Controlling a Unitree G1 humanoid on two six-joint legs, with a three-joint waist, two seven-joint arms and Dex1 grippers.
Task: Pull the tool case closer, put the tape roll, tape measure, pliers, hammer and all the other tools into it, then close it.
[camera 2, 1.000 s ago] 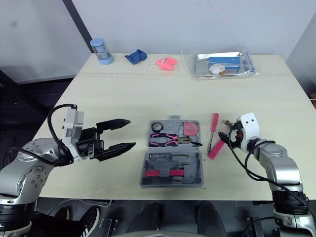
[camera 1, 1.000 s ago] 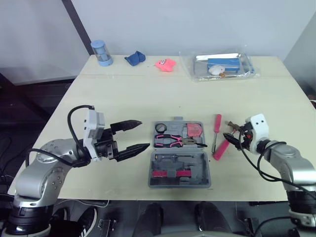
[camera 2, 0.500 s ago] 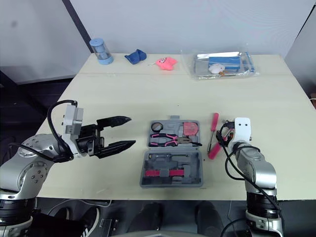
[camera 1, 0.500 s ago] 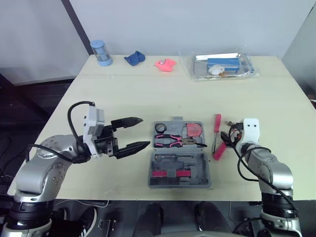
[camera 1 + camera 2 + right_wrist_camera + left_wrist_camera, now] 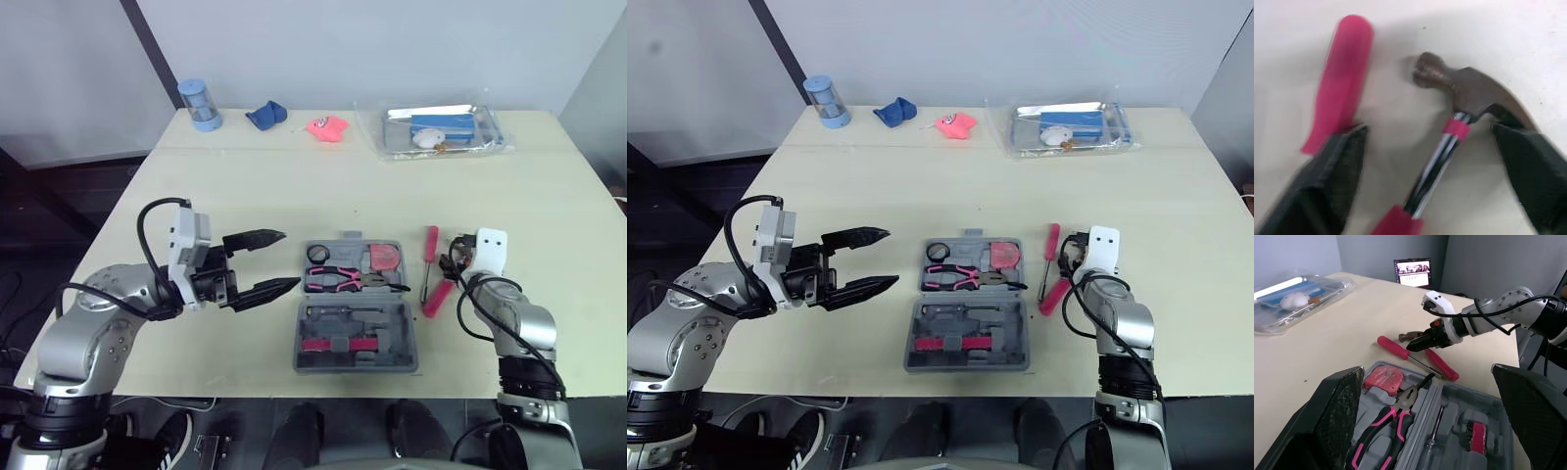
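Table (image 5: 294,186), one, pale top. Tool case (image 5: 356,338), one, grey, lying open near the table's front middle, with both halves flat. The far half holds one tape roll (image 5: 317,255), a black ring at its left end. It also holds one pair of pliers (image 5: 343,281) with pink handles laid crosswise, and one pink tape measure (image 5: 384,259) at its right end. The near half holds moulded slots and one pink strip (image 5: 338,344) of small pieces too fine to identify. Just right of the case are two loose tools lying on the table. One is a screwdriver (image 5: 432,245) with a red handle. The other is a hammer (image 5: 1469,93) with a pink handle, its metal head at the far end, beside the screwdriver. Left hand (image 5: 289,259), one, is open with fingers spread wide, above the table just left of the case and pointing at it, holding nothing. Right hand (image 5: 1420,341), one, is open and low over the hammer. Its two fingers (image 5: 1337,171) stand on either side of the hammer's neck, not clamped on it. Along the table's back edge are four items. They are one blue cylinder (image 5: 199,105), one blue folded item (image 5: 265,117), one pink item (image 5: 329,126) and one clear packet (image 5: 434,129) with contents.
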